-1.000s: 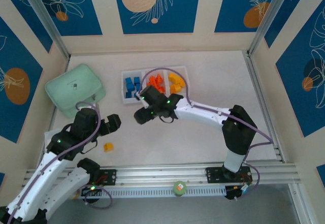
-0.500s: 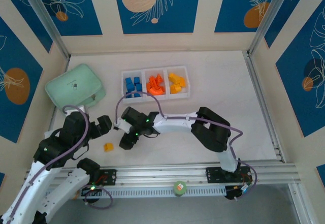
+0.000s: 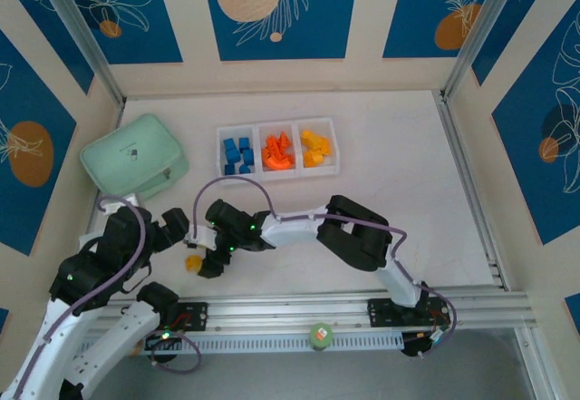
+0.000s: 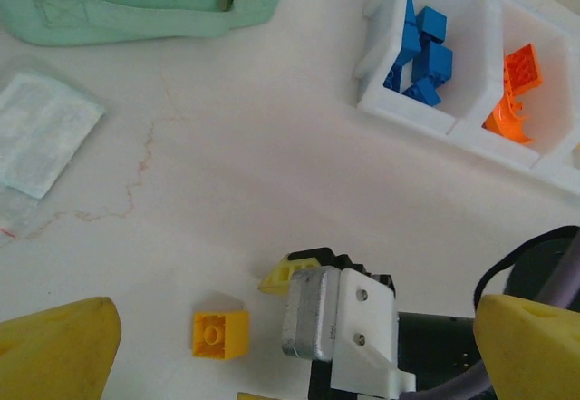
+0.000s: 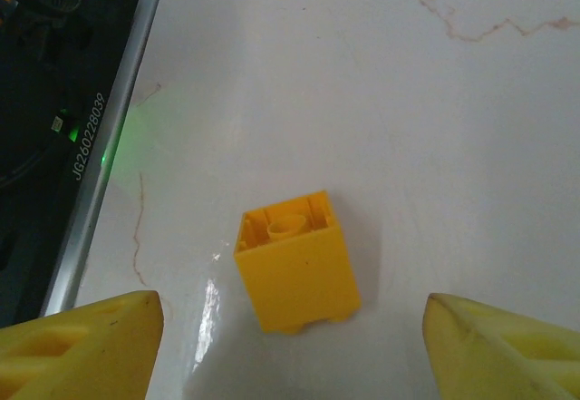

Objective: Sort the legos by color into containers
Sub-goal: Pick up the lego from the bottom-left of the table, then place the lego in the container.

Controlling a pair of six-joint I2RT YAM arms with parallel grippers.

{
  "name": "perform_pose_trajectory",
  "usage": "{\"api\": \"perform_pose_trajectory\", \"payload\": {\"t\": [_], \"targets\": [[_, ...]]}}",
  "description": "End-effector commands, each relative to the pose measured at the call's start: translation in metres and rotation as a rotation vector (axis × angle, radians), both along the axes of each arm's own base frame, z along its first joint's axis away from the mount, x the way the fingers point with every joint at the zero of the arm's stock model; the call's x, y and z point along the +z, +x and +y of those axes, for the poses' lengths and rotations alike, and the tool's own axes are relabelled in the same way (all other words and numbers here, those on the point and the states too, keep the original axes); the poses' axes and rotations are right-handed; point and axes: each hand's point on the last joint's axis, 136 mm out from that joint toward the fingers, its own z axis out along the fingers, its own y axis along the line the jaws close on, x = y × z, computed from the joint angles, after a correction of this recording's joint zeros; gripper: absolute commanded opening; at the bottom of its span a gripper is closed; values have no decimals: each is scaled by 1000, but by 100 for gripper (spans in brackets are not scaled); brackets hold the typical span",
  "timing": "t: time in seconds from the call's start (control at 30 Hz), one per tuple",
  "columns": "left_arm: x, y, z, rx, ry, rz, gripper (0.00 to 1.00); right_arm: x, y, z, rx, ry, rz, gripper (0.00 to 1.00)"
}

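Closest to the arm bases, one yellow brick (image 5: 296, 273) lies alone on the white table (image 5: 381, 82). The right gripper (image 5: 292, 302) hangs low over it. Its two yellow fingers (image 5: 82, 341) are spread wide, one on each side of the brick, and they do not touch it. The gripper holds nothing. The brick shows a hollow face with a little round tube in it, so it may be lying on its side, but this is hard to tell. Beside it on the left is a black box (image 5: 54, 82) with a small green light.

In the view from above, the right gripper (image 3: 201, 264) is just to the right of the yellow brick (image 3: 192, 261). The left gripper (image 3: 181, 228) is a little farther back, near it but not touching it. In the left wrist view, the left gripper (image 4: 294, 314) is wide open too and holds nothing.

Farther back on the left, a clear packet (image 4: 41, 132) lies flat on the table.

Farthest back is the tray (image 3: 257, 149) with three boxes in a row. Blue bricks (image 3: 237, 153) are in the left box, orange bricks (image 3: 276, 151) in the middle one, and yellow bricks (image 3: 314, 146) in the right one. To the left of the tray sits a green case (image 3: 134, 158), apart from it.
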Motion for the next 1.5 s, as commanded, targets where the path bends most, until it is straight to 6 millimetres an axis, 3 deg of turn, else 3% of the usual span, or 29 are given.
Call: {"api": "perform_pose_trajectory", "payload": {"t": [0.0, 0.2, 0.4, 0.6, 0.77, 0.87, 0.93, 1.03, 1.2, 1.33, 1.47], "targets": [[8, -6, 15, 68, 16, -17, 99, 13, -5, 21, 92, 105, -27, 76], [9, -8, 18, 76, 15, -27, 99, -4, -7, 30, 144, 114, -37, 71], [9, -7, 17, 74, 19, -27, 99, -10, -1, 33, 132, 111, -88, 50], [9, -3, 15, 69, 19, -32, 99, 14, 5, 29, 109, 127, -148, 27], [12, 3, 9, 46, 15, -41, 99, 65, 28, 5, -6, 167, -136, 22], [16, 11, 1, 17, 8, -47, 99, 97, 57, -27, -152, 179, -113, 22], [18, 18, -6, -3, 6, -50, 99, 117, 89, -58, -299, 188, -96, 22], [18, 31, -15, -27, 5, -51, 99, 129, 136, -111, -498, 164, -43, 22], [12, 56, -36, -70, -17, -59, 99, 136, 219, -202, -818, 96, -28, 23], [3, 77, -52, -100, -32, -58, 99, 129, 280, -266, -1060, 33, -49, 23], [-6, 91, -65, -122, -56, -61, 99, 112, 321, -305, -1206, -32, -16, 23]]}}
